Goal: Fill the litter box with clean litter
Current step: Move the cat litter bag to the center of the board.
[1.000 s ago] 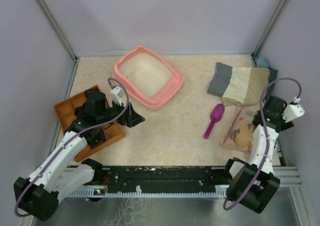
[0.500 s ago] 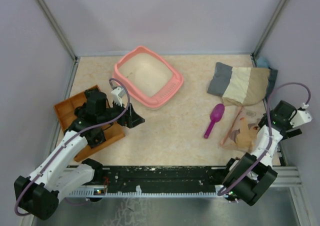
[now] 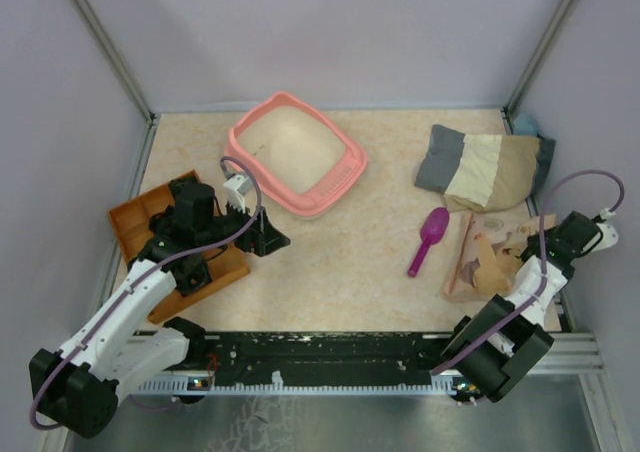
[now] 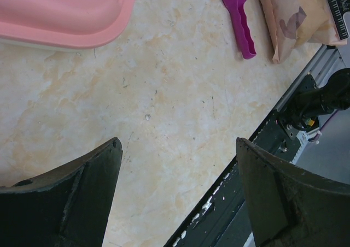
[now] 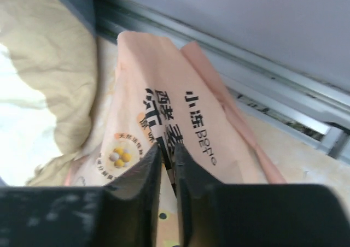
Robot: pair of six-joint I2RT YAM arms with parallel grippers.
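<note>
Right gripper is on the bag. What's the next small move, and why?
Probably raise the right gripper a little to test the hold: its jaws look pinched on an edge of the printed paper bag, and the bag lies on the far side from the litter box.

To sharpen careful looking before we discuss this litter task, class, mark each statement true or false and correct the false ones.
1. The magenta scoop lies inside the litter box. False: the scoop lies on the table, between litter box and paper bag.
2. The left gripper is open and empty. True.
3. The right gripper pinches the paper bag. True.
4. The orange tray sits at the table's right side. False: it is at the left.
</note>
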